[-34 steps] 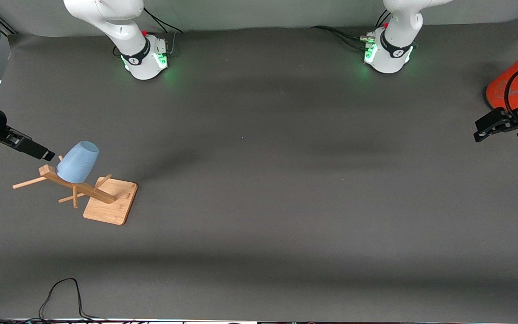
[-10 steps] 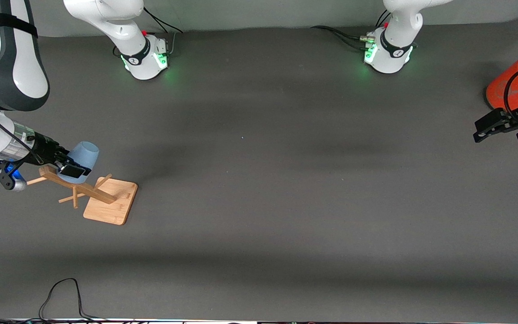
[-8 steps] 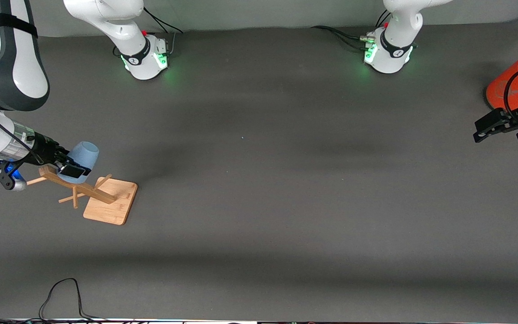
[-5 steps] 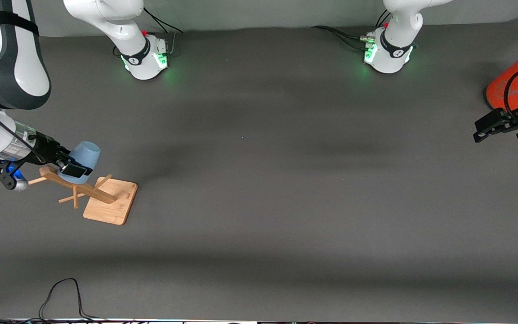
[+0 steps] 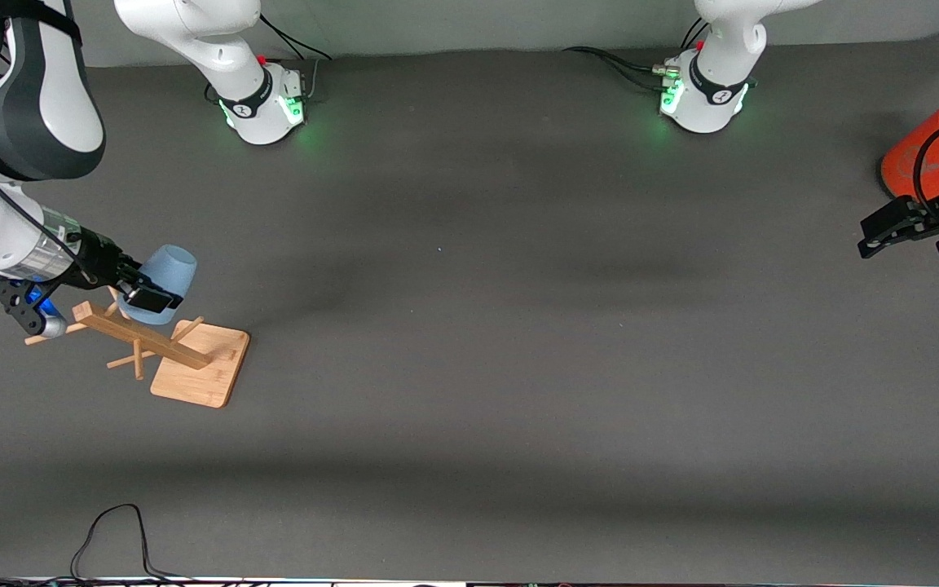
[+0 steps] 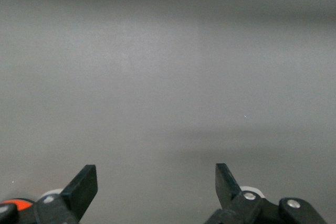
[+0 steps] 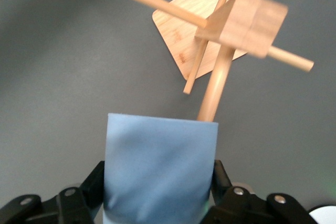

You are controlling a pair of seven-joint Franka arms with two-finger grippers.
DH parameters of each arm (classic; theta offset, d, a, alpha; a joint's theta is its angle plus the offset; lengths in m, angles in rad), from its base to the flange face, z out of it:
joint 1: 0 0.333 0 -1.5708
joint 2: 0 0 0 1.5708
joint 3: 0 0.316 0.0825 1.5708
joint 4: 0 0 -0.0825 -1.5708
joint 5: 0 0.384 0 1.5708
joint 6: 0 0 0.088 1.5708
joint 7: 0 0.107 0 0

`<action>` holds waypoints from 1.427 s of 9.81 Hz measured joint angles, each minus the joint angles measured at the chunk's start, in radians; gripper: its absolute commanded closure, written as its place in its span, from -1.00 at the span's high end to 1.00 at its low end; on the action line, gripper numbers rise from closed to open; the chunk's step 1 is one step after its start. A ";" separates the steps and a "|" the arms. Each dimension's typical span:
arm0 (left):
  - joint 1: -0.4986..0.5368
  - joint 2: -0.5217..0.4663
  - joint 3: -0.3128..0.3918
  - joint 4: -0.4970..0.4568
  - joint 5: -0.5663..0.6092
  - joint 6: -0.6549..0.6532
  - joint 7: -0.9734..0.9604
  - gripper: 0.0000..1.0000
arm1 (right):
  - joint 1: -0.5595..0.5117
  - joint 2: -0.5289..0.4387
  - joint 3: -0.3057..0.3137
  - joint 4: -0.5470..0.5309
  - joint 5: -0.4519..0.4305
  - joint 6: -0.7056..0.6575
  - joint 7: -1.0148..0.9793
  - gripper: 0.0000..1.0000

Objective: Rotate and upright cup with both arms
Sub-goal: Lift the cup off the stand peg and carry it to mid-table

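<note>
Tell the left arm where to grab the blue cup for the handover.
Probably the free narrow end of the cup, coming from the left arm's end of the table. The right gripper is shut across the wider part near the rim, just off the wooden rack, so only the tapered base stays bare. The left gripper waits open beside the orange canister.

The cup (image 7: 160, 169) is cut off by the frame edge in the right wrist view, so its base is not seen, and its sides are covered where the jaws of the right gripper (image 7: 157, 182) press it. The peg (image 7: 215, 90) running toward the jaws is hidden where it meets the cup. The block (image 7: 252, 22) of the wooden rack (image 5: 192, 367) is blurred. The left gripper (image 5: 910, 232) is partly cut off at the front view's edge, and the orange cylinder (image 5: 926, 155) beside its jaws is partly masked by a cable.
</note>
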 measured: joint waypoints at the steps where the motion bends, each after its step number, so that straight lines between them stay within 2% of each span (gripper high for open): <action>1: 0.000 0.002 0.000 0.000 0.000 0.000 0.000 1.00 | 0.018 -0.006 0.001 0.001 0.000 -0.003 0.030 -0.06; 7: 0.001 0.006 0.001 0.000 0.006 -0.002 0.000 1.00 | 0.137 -0.047 0.004 0.011 0.000 -0.037 0.164 -0.06; 9: 0.004 0.010 0.007 0.000 0.011 -0.003 -0.001 1.00 | 0.248 -0.047 0.006 0.011 -0.001 -0.034 0.224 -0.06; 11: 0.005 0.013 0.008 0.000 0.013 -0.003 -0.002 1.00 | 0.406 -0.026 0.010 0.017 -0.004 0.027 0.430 -0.06; 14: 0.008 0.016 0.010 0.000 0.013 -0.002 -0.025 1.00 | 0.614 0.117 0.011 0.113 -0.025 0.112 0.768 -0.07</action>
